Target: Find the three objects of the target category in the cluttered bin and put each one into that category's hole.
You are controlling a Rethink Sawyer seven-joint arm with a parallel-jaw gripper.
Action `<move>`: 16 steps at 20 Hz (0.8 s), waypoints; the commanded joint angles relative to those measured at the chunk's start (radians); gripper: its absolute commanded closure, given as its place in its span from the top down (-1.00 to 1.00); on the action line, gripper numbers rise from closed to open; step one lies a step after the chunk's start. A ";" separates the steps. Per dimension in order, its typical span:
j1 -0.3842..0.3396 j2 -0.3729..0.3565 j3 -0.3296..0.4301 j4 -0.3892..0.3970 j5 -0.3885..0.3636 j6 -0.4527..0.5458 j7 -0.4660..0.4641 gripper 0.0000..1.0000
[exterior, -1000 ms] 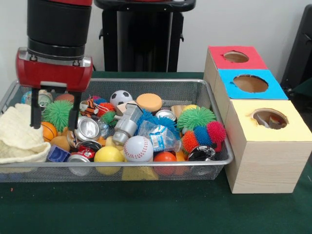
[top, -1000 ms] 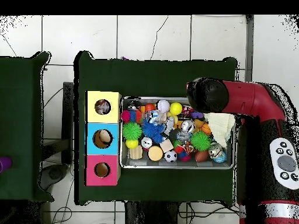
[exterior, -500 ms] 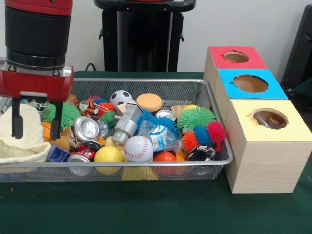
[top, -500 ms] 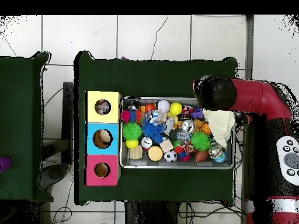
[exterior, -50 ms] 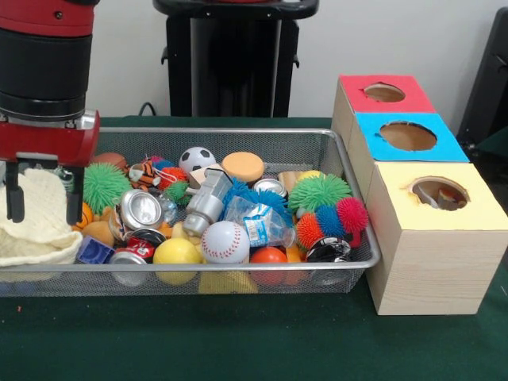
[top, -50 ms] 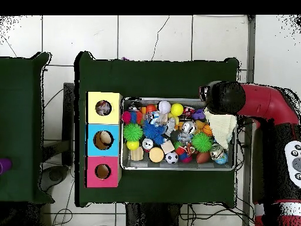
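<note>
As the cloth (exterior, -50 ms: 32,218) covers one end of the bin (exterior, -50 ms: 238,274), the pincer (exterior, -50 ms: 41,202) hangs over it, wide and empty, apparently to uncover hidden objects.

Green-covered bench (exterior, -50 ms: 238,341); second green bench (top, -50 ms: 20,129) apart, purple object (top, -50 ms: 4,165) on it; white tiled floor (top, -50 ms: 153,35) with cables.

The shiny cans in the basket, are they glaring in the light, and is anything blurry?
Front view: the silver can top shows only a soft sheen, no harsh glare, and the baseball looks crisp. Overhead view: the mesh bin contents are small and hard to tell apart; no glare stands out.
</note>
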 commanded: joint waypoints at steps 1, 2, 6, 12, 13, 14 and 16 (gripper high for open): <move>-0.009 0.013 0.052 0.098 -0.057 0.136 -0.300 1.00; -0.009 0.014 0.053 0.099 -0.056 0.134 -0.296 1.00; -0.005 0.016 0.050 0.101 -0.061 0.127 -0.286 1.00; -0.005 0.016 0.051 0.109 -0.063 0.116 -0.278 1.00; -0.005 0.015 0.051 0.110 -0.063 0.118 -0.279 1.00; -0.004 0.016 0.051 0.110 -0.064 0.116 -0.278 1.00; -0.006 0.017 0.054 0.111 -0.063 0.116 -0.281 1.00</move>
